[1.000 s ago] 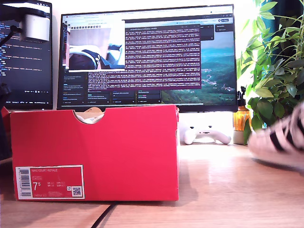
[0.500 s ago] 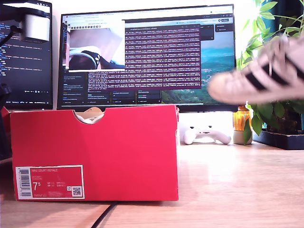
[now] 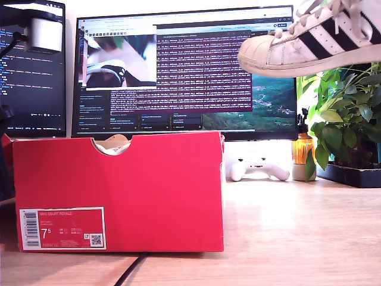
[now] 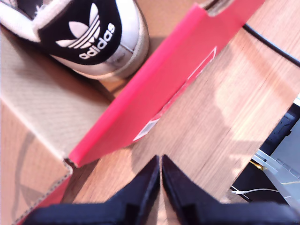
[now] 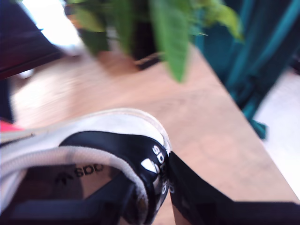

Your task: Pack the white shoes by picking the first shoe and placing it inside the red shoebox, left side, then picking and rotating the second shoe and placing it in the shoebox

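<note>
My second gripper (image 5: 161,187), jaws clamping its heel, is holding the second shoe (image 3: 315,42) high, toe pointing toward the red shoebox (image 3: 119,190) lying lower toward the exterior view's left; my first gripper (image 4: 161,171) is hanging closed, empty.

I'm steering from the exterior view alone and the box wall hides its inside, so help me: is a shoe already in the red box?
Observer: Yes. My first wrist view shows one white shoe lying inside the red shoebox, its black heel tab with the trefoil logo facing the camera.
Operator: What is holding the shoe in the air?
Observer: My second gripper is shut on the second shoe, one finger inside the collar and one outside the heel tab.
Operator: And the other gripper?
Observer: My first gripper is shut and holds nothing; it hangs over the wooden table just outside the box wall.
</note>
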You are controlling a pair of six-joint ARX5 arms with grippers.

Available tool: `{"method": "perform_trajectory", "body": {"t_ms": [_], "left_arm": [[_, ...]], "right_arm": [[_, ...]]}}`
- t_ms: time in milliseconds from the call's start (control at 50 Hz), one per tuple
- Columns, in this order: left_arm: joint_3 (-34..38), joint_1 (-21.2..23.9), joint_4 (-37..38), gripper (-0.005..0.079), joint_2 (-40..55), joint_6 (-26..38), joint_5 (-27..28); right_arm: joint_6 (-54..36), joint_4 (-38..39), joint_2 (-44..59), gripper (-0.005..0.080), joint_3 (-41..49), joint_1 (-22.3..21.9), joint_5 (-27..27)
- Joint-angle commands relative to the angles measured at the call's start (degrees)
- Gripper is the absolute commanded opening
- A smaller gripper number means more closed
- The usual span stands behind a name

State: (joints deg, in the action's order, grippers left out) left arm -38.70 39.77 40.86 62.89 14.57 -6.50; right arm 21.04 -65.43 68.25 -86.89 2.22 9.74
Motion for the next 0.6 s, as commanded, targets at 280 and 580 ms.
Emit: {"method": "perform_trajectory", "body": {"t_ms": [280, 580], "left_arm": [[0.33, 0.26, -0.31, -0.0018, 0.63, 0.44, 0.07], [0.33, 0.26, -0.28, -0.0018, 0.63, 0.44, 0.07]], "right_arm": [[-2.49, 9.57, -1.77, -0.0010, -1.75, -0.09, -8.35], [-10.67, 14.86, -1.16, -0.0010, -1.75, 0.02, -11.30]]}}
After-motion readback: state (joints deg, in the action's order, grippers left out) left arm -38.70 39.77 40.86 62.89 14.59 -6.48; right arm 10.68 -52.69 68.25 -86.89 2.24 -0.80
